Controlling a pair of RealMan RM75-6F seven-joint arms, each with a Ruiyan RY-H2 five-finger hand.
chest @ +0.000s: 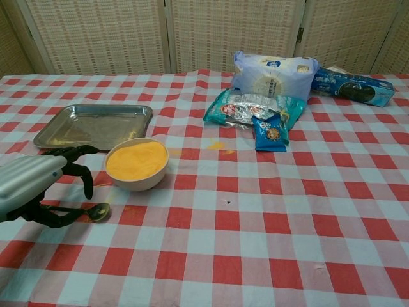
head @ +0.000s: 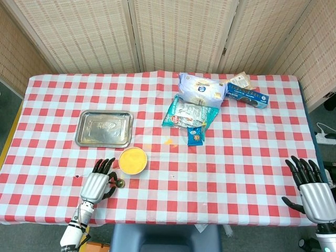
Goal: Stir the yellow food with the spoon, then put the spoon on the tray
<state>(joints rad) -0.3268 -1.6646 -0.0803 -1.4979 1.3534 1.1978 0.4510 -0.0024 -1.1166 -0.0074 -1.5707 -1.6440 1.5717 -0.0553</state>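
1. Hovering low over the spoon (chest: 89, 210), the left hand (head: 100, 181) was palm down just left of the bowl (chest: 136, 165), dark fingers (chest: 82, 171) curved down and apart, thumb reaching along the handle. Whether any fingertip touched the spoon, I could not tell; nothing was gripped.
2. The left forearm ran back off the near table edge in the head view.
3. The right hand (head: 311, 188) sat at the table's near right corner, fingers spread and pointing away, holding nothing; well apart from everything else.
4. One spoon lay flat on the checked tablecloth (head: 236, 157), its bowl end just near the bowl's left side, handle under the left hand.
5. One bowl of yellow food (head: 132, 159), level and full, stood just in front of the tray.
6. One steel tray (head: 103, 128) lay beyond the bowl, with nothing on it.
7. Snack packets at the far right centre: one pale bag (head: 200, 90), one teal foil pack (head: 188, 112), one small blue packet (head: 195, 135), one blue biscuit box (head: 247, 95), one tan packet (head: 240, 80) behind the box.
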